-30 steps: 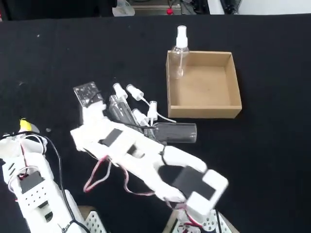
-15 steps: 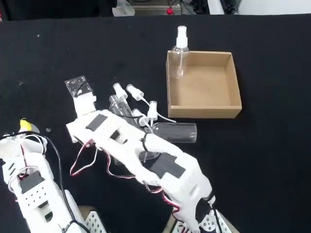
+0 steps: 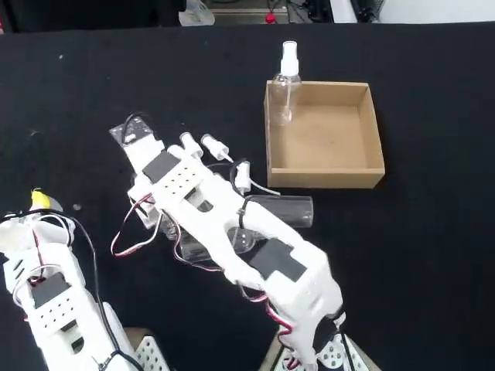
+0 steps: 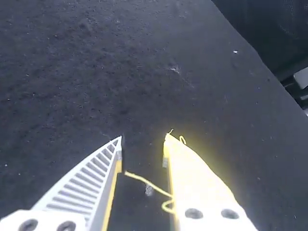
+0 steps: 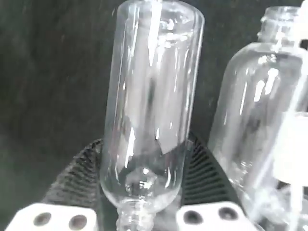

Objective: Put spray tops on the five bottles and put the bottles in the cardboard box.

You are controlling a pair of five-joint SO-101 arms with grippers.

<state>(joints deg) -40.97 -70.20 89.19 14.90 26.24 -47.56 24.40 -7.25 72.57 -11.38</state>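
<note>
My right gripper hangs over the table's left middle, shut on a clear capless bottle that lies between its black pads. Beside it in the right wrist view lies another open-necked clear bottle. A third clear bottle lies on its side in front of the cardboard box. Loose white spray tops lie just left of the box. A bottle with a spray top stands at the box's far left corner. My left gripper is open over bare cloth, near the table's left front edge.
The right arm's white body stretches diagonally across the table's middle and covers part of the bottle pile. Black cloth covers the table, with free room right of the box and at the far left.
The right arm's elbow has swung left and folded in over the bottle pile, and its gripper has moved slightly toward me with the bottle. The left arm has kept still.
</note>
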